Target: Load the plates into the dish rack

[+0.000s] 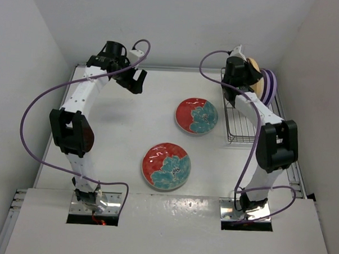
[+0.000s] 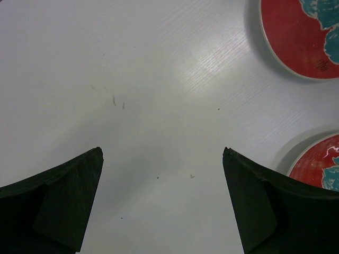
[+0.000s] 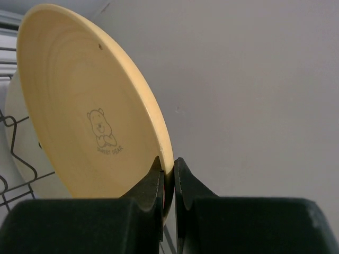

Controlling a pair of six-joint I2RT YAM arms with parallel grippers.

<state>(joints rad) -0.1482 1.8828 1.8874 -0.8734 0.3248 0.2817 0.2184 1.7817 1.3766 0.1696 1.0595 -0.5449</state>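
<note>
Right hand [image 3: 168, 164]: fingers pressed onto the rim of the orange-yellow plate [image 3: 90, 106], one pad on each face. The plate stands on edge, face with the small bear mark toward the wrist camera. An edge pinch suits it, I judge, since a plate has to enter between the dividers upright.

- Just behind the held plate: a pale rim, probably the cream plate [image 3: 11, 95], with dark wires of the dish rack [image 3: 18, 151] crossing in front.
- From overhead the right hand [image 1: 245, 71] is at the far end of the dish rack [image 1: 240, 127], up against the back wall. Lilac plates [image 1: 271, 86] stand on edge there too. Whether the orange-yellow plate is already seated in a slot, cannot tell.
- The near half of the rack shows bare wire.

Left hand [image 2: 161, 153]: fingers spread wide, nothing between them, poised over bare worktop [image 2: 132, 79] at the far left.

Two red floral plates lie flat on the worktop, one nearer the rack [image 1: 197, 116], one nearer the arm bases [image 1: 168, 166]. Both clip the right edge of the left wrist view, so they are close to the left hand's reach. Lying flat, their rims will be harder to pinch.
</note>
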